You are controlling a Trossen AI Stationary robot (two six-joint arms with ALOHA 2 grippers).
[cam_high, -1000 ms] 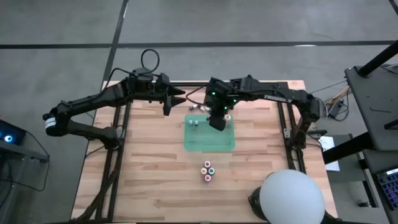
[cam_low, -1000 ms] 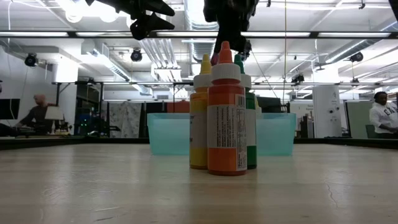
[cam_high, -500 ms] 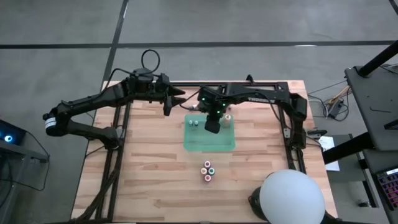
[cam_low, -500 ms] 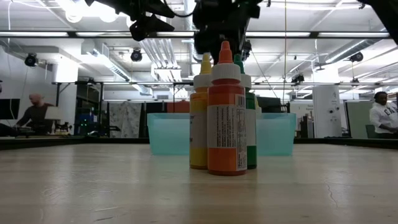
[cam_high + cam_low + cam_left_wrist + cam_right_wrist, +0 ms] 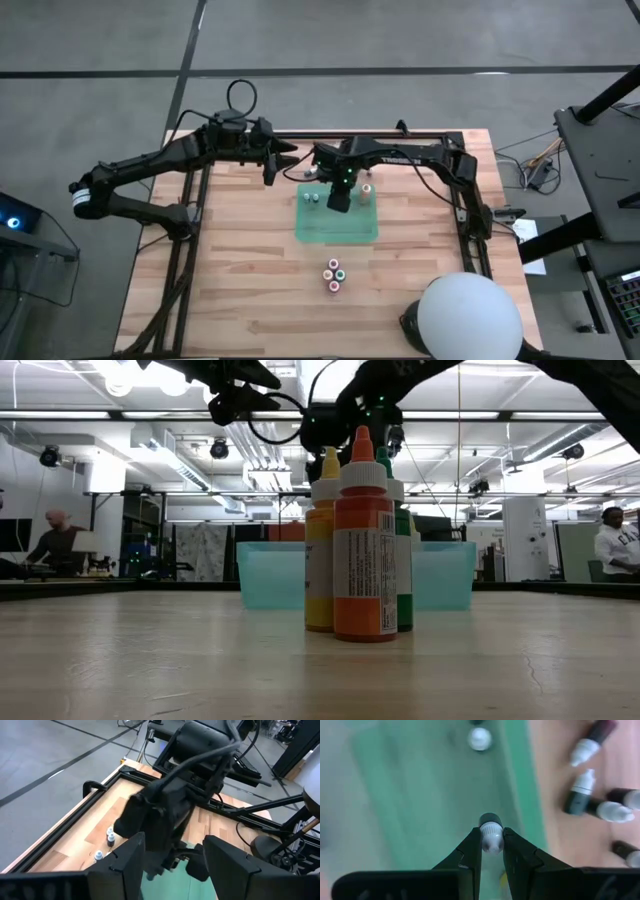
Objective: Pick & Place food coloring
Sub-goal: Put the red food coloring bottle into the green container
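My right gripper [image 5: 340,199] hangs over the far part of the green tray [image 5: 337,225], pointing down, shut on a tiny white-capped food coloring bottle [image 5: 491,820]. Two more tiny bottles [image 5: 311,198] stand on the tray's far left part, and a larger bottle stands near its far right corner. Several small bottles lie on the wood past the tray's far edge [image 5: 580,795]. My left gripper [image 5: 290,160] waits open in the air at the far left, looking toward the right arm [image 5: 165,815]. My right gripper pinches the tiny bottle by its white cap [image 5: 491,840] between the two fingertips, coming from above and pointing down. The dark body [image 5: 490,819] sticks out below the fingertips over the green tray; I cannot tell whether it touches the tray.
A tight group of taller bottles stands near the front middle of the table [image 5: 335,274], with the orange one [image 5: 364,540] foremost in the low view. A white dome [image 5: 470,318] sits at the near right corner. People are in the room behind.
My right gripper has come down toward the green tray and a little toward the table's left, tipping to point more steeply down.
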